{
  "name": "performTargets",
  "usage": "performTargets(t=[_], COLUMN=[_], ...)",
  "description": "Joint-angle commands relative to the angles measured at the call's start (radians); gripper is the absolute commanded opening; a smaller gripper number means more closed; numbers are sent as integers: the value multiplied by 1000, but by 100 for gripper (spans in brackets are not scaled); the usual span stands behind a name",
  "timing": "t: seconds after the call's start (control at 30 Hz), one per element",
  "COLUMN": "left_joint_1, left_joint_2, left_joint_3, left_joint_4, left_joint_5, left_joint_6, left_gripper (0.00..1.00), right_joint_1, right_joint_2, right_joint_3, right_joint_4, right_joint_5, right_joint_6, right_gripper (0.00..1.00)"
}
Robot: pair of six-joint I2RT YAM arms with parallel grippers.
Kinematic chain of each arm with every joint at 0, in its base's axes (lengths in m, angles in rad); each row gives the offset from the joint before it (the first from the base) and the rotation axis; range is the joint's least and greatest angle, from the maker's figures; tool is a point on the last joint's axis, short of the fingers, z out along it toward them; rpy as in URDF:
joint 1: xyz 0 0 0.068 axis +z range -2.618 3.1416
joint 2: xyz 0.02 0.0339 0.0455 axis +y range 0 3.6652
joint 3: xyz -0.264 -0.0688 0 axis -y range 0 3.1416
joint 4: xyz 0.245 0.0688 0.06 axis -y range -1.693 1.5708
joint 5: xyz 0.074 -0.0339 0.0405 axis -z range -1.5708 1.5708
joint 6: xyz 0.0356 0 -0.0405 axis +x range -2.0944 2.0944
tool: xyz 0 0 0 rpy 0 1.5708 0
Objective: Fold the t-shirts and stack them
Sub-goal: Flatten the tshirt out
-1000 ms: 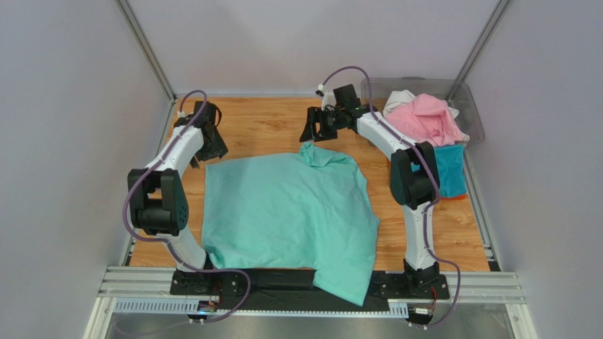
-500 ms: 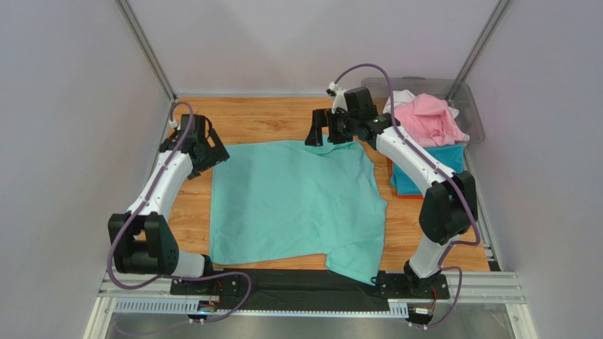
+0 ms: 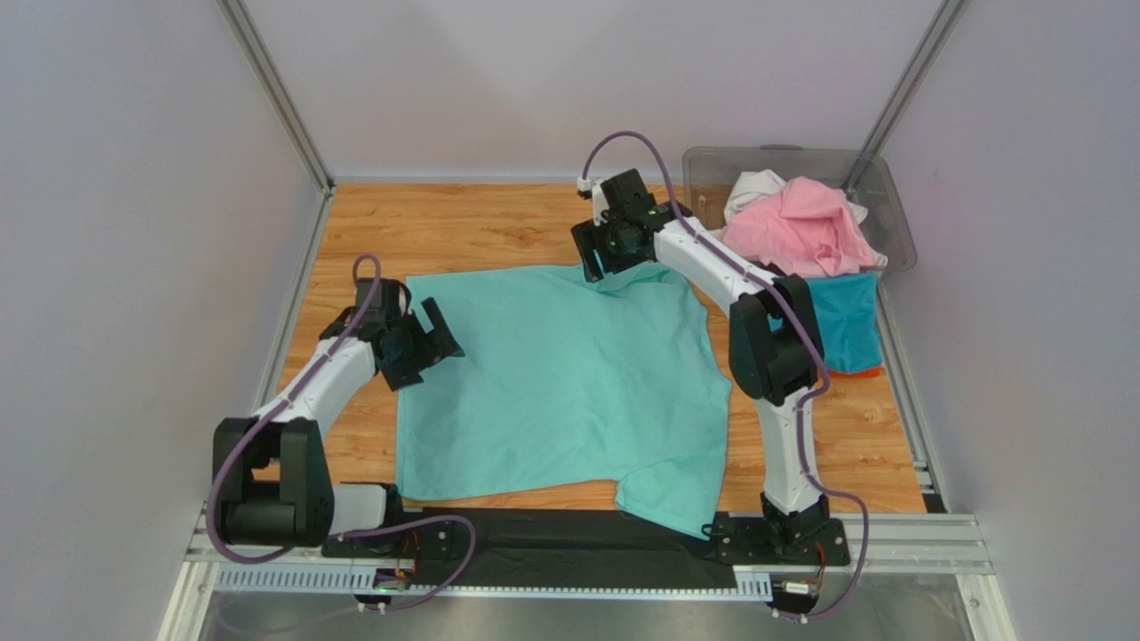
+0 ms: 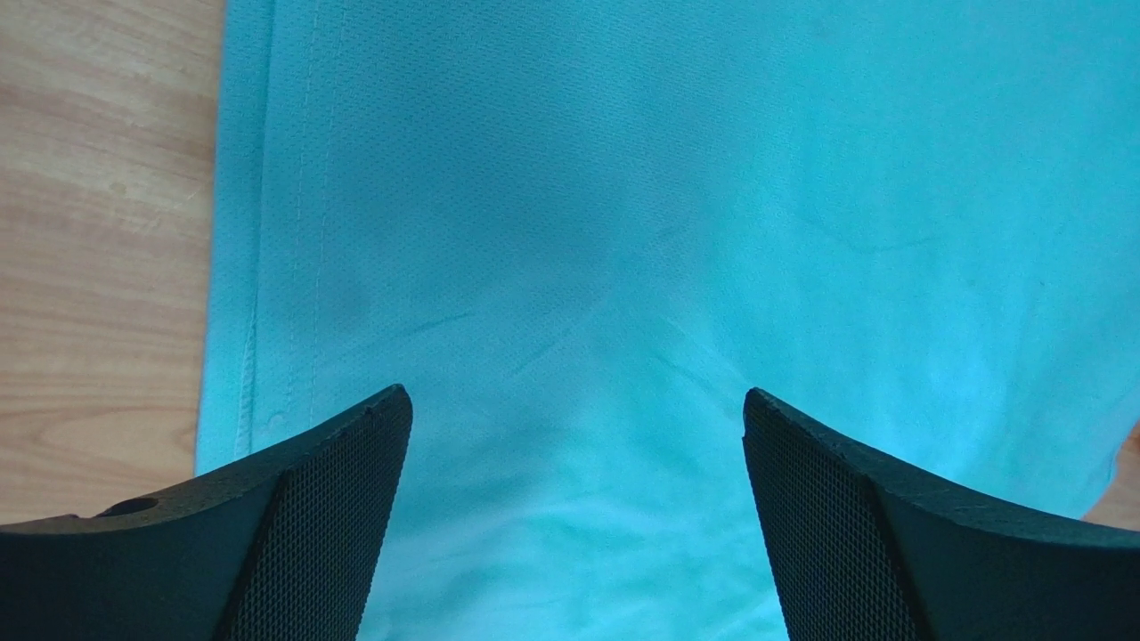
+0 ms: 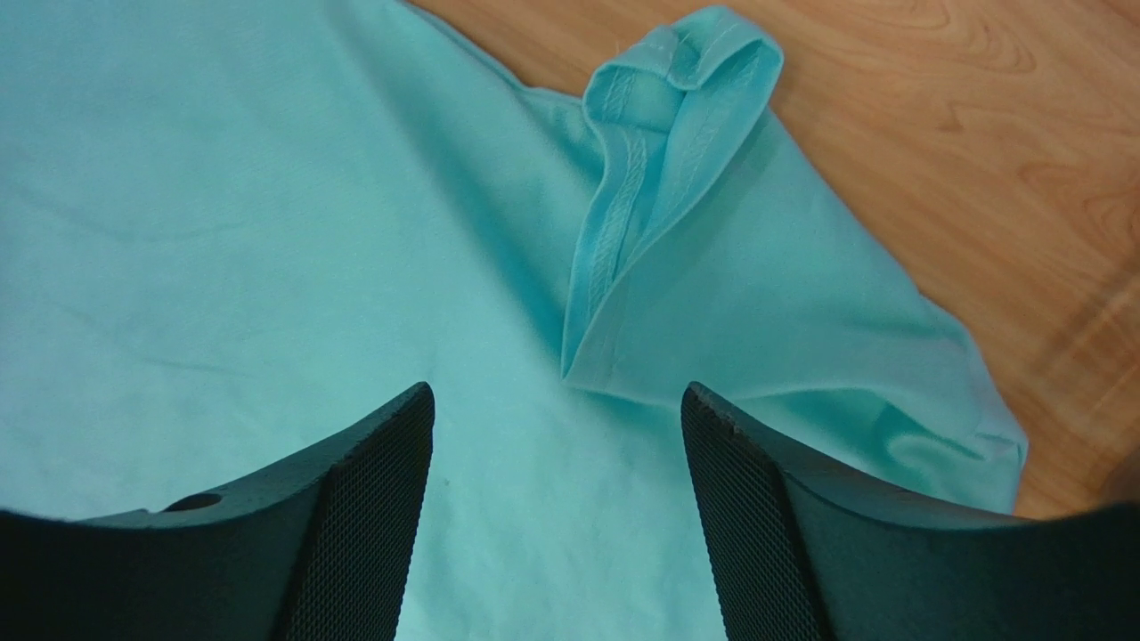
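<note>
Lying spread across the wooden table (image 3: 489,225), the mint green t-shirt (image 3: 562,381) is seen mostly flat, with light creases across its middle. Its near right corner is draped past the table's near edge onto the black base rail (image 3: 535,532).

The left claw (image 3: 431,350) is held at the shirt's left border, about halfway along it. In the left wrist view its fingers (image 4: 315,521) are spread wide, and only flat cloth and the stitched side hem (image 4: 254,267) are seen between them. Nothing is pinched. Whether the fingertips touch the cloth cannot be told.

The right claw (image 3: 602,267) is positioned at the shirt's far edge, towards the right corner. In the right wrist view its jaws are parted, and no cloth is gripped between them. Just beyond the fingertips a hemmed flap (image 5: 662,160) is folded back on itself and stands up in a small loop, with bare wood behind it.

At the far right corner of the table a clear grey bin (image 3: 894,200) is placed. A pink shirt (image 3: 803,221) and a white shirt (image 3: 753,184) are heaped in it. A teal blue shirt (image 3: 850,327) is seen just below the pink one, at the bin's near side, and a sliver of orange shirt (image 3: 865,373) is visible under it. These are kept well apart from both claws.
</note>
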Motion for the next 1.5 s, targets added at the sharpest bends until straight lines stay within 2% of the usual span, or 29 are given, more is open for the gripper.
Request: performTargets(t=[0.0, 0.2, 0.33, 0.4, 0.47, 0.57, 0.77, 0.97, 1.23, 1.37, 1.43, 1.47], left_joint_1=[2, 2, 2, 2, 2, 2, 2, 2, 2, 2, 2, 2], left_joint_2=[78, 199, 242, 245, 241, 219, 198, 195, 204, 204, 199, 196], left_joint_3=[-10, -19, -16, -18, -19, -25, -21, -19, -9, -9, -15, -15], left_joint_4=[70, 62, 38, 33, 23, 3, -60, -79, -80, -80, -77, -70], left_joint_5=[27, -5, -39, -47, -51, -79, -155, -192, -191, -188, -182, -171], left_joint_6=[-1, -12, -16, -13, -8, -13, -21, -2, 18, 19, 19, 19], left_gripper=[100, 100, 100, 96, 96, 99, 99, 99, 100, 100, 100, 100], right_joint_1=[-1, -1, -3, -4, -4, -6, -17, -43, -113, -132, -132, -130], right_joint_2=[71, 160, 208, 229, 243, 255, 240, 229, 344, 395, 415, 415], right_joint_3=[110, 162, 190, 205, 220, 234, 260, 300, 456, 496, 551, 564], right_joint_4=[-56, -71, -73, -77, -76, -62, -35, 2, 128, 238, 251, 252], right_joint_5=[74, 77, 96, 102, 116, 214, 263, 292, 292, 318, 317, 317], right_joint_6=[-92, -121, -130, -134, -137, -126, -129, -134, -153, -225, -274, -278], right_gripper=[69, 57, 54, 51, 45, 26, 10, 8, 7, 13, 22, 30])
